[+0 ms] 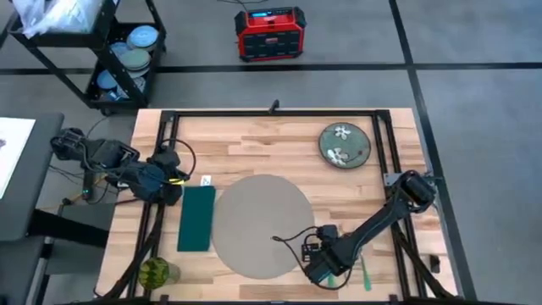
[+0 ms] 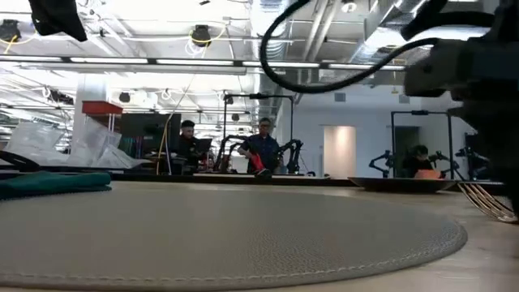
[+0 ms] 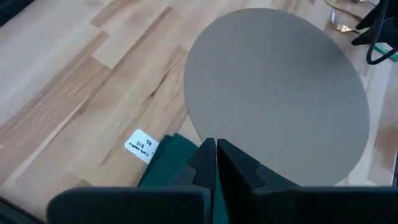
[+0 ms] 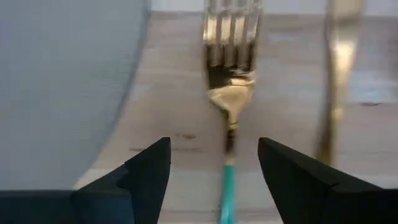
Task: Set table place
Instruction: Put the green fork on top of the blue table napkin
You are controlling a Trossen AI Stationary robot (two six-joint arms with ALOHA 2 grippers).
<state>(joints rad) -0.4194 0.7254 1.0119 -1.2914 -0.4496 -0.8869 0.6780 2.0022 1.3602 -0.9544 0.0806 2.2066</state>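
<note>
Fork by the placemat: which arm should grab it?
Right. The right claw is open, straddling the fork beside the placemat. The left claw is shut over the green napkin, across the mat.

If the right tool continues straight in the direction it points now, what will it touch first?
Most likely the gold fork with a teal handle: it lies on the table centred between the right tool's open fingers. How near it is remains unclear.
</note>
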